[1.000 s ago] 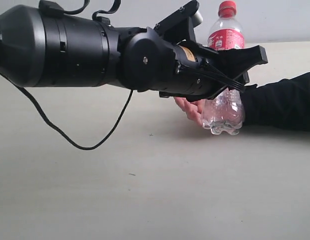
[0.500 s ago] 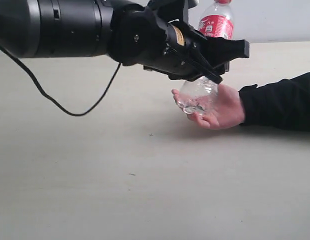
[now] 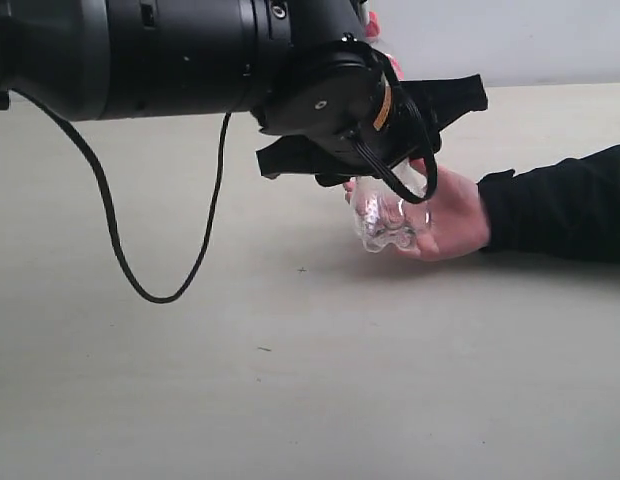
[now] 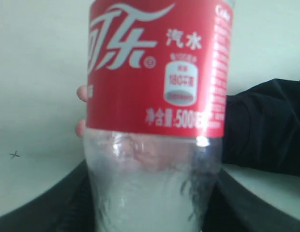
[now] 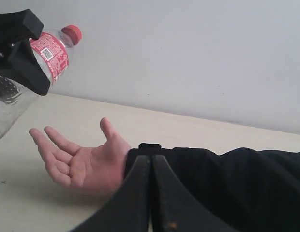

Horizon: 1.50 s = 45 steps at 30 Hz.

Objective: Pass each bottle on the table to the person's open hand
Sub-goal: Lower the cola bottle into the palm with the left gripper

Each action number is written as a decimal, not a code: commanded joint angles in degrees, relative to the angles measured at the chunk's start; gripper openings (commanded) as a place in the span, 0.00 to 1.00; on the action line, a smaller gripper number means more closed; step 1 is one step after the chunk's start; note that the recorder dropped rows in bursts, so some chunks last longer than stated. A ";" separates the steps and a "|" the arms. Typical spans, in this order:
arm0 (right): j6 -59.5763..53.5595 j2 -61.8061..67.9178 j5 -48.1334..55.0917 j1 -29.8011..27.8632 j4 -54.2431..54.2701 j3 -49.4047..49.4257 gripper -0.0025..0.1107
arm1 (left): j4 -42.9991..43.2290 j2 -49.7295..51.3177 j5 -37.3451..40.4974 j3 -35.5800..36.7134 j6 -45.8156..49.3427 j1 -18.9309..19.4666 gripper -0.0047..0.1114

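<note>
My left gripper (image 3: 395,125) is shut on the clear cola-shaped bottle (image 3: 390,212) with the red label (image 4: 157,63). The bottle is tilted, its base low by the fingertips of the person's open hand (image 3: 452,215); whether they touch I cannot tell. In the left wrist view the gripper (image 4: 152,193) has a black finger on each side of the bottle's lower body. The right wrist view shows the bottle (image 5: 49,57) up over the palm-up hand (image 5: 87,166). My right gripper (image 5: 151,158) is shut and empty, well away from the black sleeve (image 5: 227,179).
The pale beige table (image 3: 310,400) stretches in front of the hand. A black cable (image 3: 155,292) hangs from my left arm (image 3: 140,55) down to just above the tabletop. A pale wall (image 5: 198,53) stands behind the table.
My left arm has swung to the left and tipped the bottle from upright to tilted. Its base has come from beside the wrist to the fingertips of the hand.
</note>
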 commanded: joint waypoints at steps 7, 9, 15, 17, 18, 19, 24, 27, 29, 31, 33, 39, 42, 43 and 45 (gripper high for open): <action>0.40 -0.22 -0.07 -0.24 -0.04 0.24 0.02 | 12.46 7.25 -4.55 -0.63 -22.99 -3.32 0.04; 0.40 -0.22 -0.07 -0.24 -0.04 0.24 0.02 | 12.68 8.98 -4.96 -1.33 -23.27 -3.41 0.04; 0.40 -0.22 -0.07 -0.24 -0.04 0.24 0.02 | 13.26 12.40 -5.10 -5.42 -23.38 -3.41 0.04; 0.40 -0.22 -0.07 -0.24 -0.04 0.24 0.02 | 13.39 13.61 -5.10 -7.25 -23.38 -3.41 0.04; 0.40 -0.22 -0.07 -0.24 -0.04 0.24 0.02 | 13.39 14.18 -5.10 -8.12 -23.38 -3.41 0.04; 0.40 -0.22 -0.07 -0.24 -0.04 0.24 0.02 | 13.39 14.68 -5.10 -8.85 -23.38 -3.41 0.04; 0.40 -0.22 -0.07 -0.24 -0.04 0.24 0.02 | 13.82 16.31 -5.10 -9.89 -23.74 -3.41 0.04; 0.40 -0.22 -0.07 -0.24 -0.04 0.24 0.02 | 13.82 17.10 -5.10 -9.89 -23.82 -3.27 0.04; 0.40 -0.22 -0.07 -0.24 -0.04 0.24 0.02 | 13.82 17.76 -5.65 -9.89 -24.21 -3.27 0.04; 0.40 -0.22 -0.07 -0.24 -0.04 0.24 0.02 | 13.82 18.67 -6.53 -9.89 -25.22 -3.27 0.04; 0.40 -0.22 -0.07 -0.24 -0.04 0.24 0.02 | 14.35 19.30 -7.15 -9.89 -25.81 -3.27 0.04; 0.40 -0.22 -0.07 -0.24 -0.04 0.24 0.02 | 17.00 19.66 -6.27 -9.89 -25.81 -2.75 0.04; 0.40 -0.22 -0.07 -0.24 -0.04 0.24 0.02 | 17.70 19.66 -6.11 -9.89 -26.96 -2.31 0.04; 0.40 -0.22 -0.07 -0.24 -0.04 0.24 0.02 | 18.38 19.66 -6.11 -9.89 -27.72 -2.11 0.04; 0.40 -0.22 -0.07 -0.24 -0.04 0.24 0.02 | 19.41 19.70 -6.11 -9.89 -28.90 -2.06 0.04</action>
